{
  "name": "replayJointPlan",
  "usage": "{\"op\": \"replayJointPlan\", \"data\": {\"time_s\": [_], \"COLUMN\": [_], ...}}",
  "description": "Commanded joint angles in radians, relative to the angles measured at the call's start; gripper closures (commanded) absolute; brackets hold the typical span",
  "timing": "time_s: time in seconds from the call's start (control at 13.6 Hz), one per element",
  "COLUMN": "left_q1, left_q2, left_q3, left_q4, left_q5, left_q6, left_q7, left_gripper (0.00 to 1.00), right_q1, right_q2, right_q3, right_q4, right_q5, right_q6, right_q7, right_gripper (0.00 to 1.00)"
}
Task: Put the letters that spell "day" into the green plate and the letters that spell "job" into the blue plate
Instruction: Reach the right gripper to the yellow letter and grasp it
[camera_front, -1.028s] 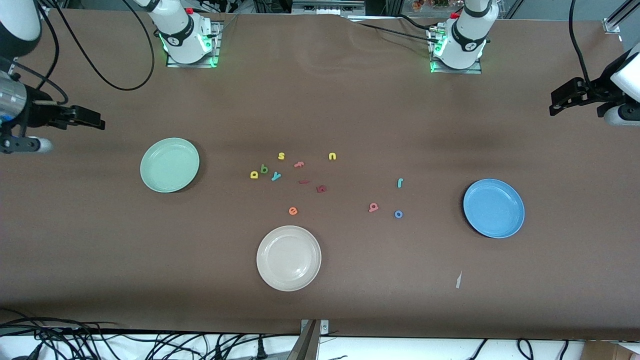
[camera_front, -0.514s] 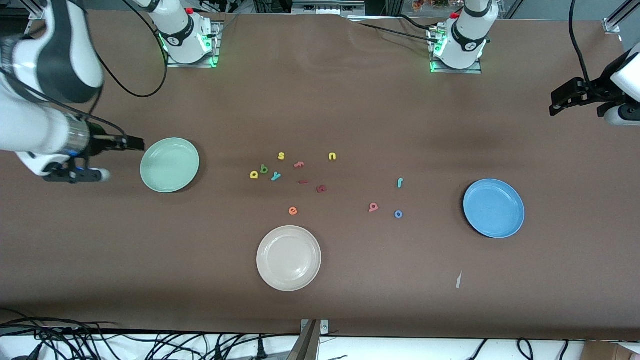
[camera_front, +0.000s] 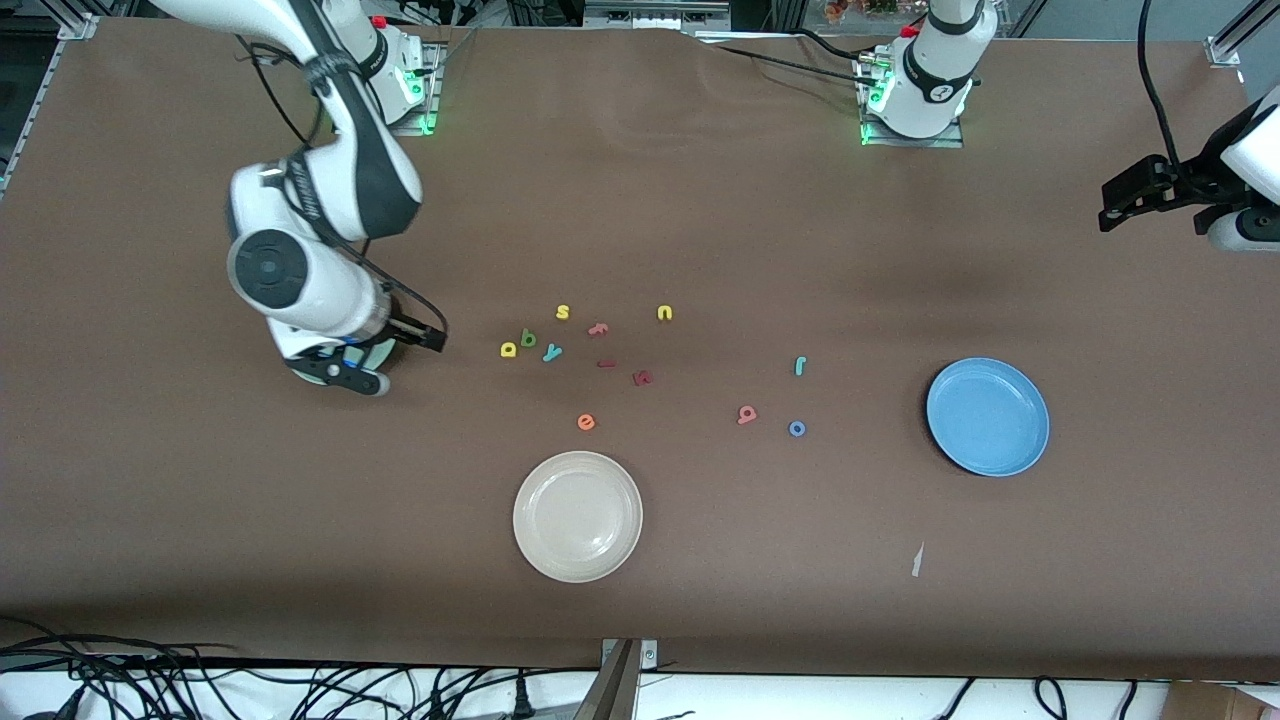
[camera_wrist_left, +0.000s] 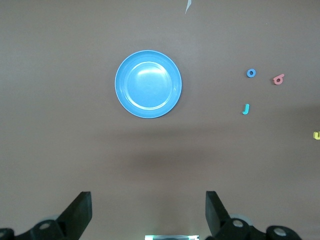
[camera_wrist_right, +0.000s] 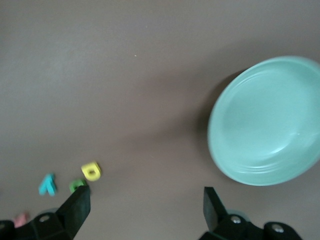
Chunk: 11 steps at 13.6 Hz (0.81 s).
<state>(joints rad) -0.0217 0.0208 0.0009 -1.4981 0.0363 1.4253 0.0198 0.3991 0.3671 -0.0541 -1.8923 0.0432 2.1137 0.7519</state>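
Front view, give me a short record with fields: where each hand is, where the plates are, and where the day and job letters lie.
right hand: open, over the table beside the green plate, empty
left hand: open, waiting at its own end of the table
green plate: empty, mostly hidden under the right arm
blue plate: empty, toward the left arm's end
day letters: clustered on the table, none in a plate
job letters: loose on the table, apart from the blue plate
cream plate: empty, nearest the front camera
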Motion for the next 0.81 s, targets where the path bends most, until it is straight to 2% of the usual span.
{"op": "replayJointPlan", "data": {"time_s": [0.0, 0.15, 0.44, 0.59, 0.73], "left_q1": [0.0, -0.003, -0.012, -0.004, 0.0], "left_q2": [0.011, 0.011, 0.044, 0.05, 0.111], "left_q3": [-0.002, -0.004, -0.005, -0.006, -0.002], "left_q4": [0.032, 0.03, 0.033, 0.033, 0.036], "left_q5": [-0.018, -0.018, -0.045, -0.099, -0.16], "left_q6": [-0.023, -0.023, -0.013, -0.009, 0.026], "left_q7": [-0.006, -0.004, 0.006, 0.008, 0.009], "left_gripper": [0.0, 0.0, 0.0, 0.0, 0.0], "right_q1": [0.061, 0.098, 0.145, 0.167, 0.175], "right_q2": [0.032, 0.082, 0.145, 0.176, 0.187], "right_q3": [-0.01, -0.01, -0.01, -0.01, -0.01], "right_q4": [-0.048, -0.048, -0.048, -0.047, -0.047], "right_q5": [-0.006, -0.008, -0.006, -0.008, -0.008], "right_q6": [0.097, 0.162, 0.295, 0.298, 0.298], "right_q7": [0.198, 0.427, 0.735, 0.8, 0.802], "right_gripper": [0.0, 0.0, 0.01, 0.05, 0.13]}}
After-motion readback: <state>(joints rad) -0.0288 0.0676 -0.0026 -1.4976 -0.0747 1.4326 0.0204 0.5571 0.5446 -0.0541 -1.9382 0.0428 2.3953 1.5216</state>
